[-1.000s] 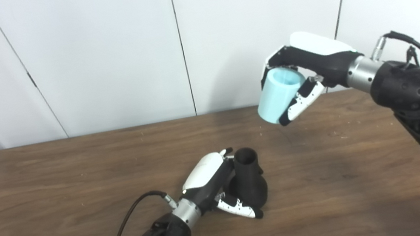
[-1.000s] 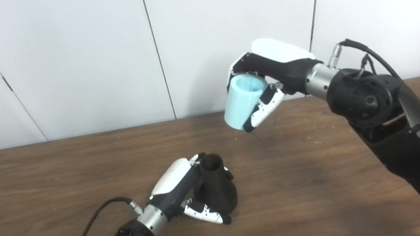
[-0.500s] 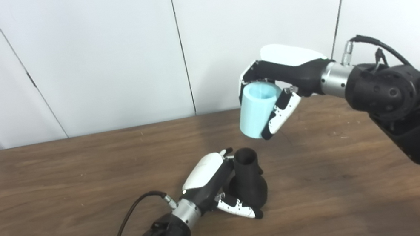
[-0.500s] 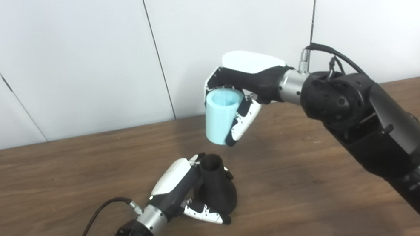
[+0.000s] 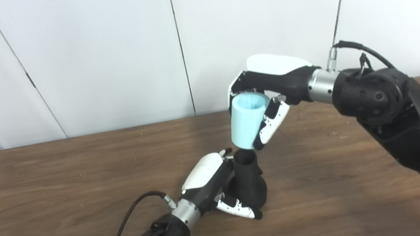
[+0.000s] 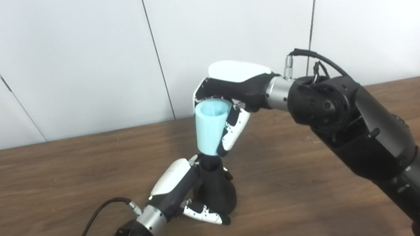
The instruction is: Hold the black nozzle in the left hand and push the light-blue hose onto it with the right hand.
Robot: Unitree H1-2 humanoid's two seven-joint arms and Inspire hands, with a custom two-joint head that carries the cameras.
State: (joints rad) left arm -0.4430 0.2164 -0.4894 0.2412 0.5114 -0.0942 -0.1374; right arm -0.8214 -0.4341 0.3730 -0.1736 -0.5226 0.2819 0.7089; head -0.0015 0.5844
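The black nozzle [image 5: 249, 180] stands upright on the wooden table [image 5: 34, 201], wide base down and narrow mouth up. My left hand [image 5: 212, 182] is shut around its base and neck from the left. My right hand [image 5: 270, 90] is shut on the light-blue hose piece [image 5: 248, 122], a short tapered tube held nearly upright. Its narrow lower end sits right at the top of the nozzle's mouth; I cannot tell whether they touch. In the right eye view the hose [image 6: 212, 128] also stands directly above the nozzle [image 6: 216, 188].
White wall panels [image 5: 95, 56] stand behind the table's far edge. A black cable [image 5: 125, 228] runs from my left wrist toward the bottom edge. My right forearm [image 5: 401, 123] stretches over the table's right half.
My right hand has carried the light-blue hose left and down, from high at the right to just over the nozzle's mouth, and turned it more upright. My left hand and the nozzle have stayed put.
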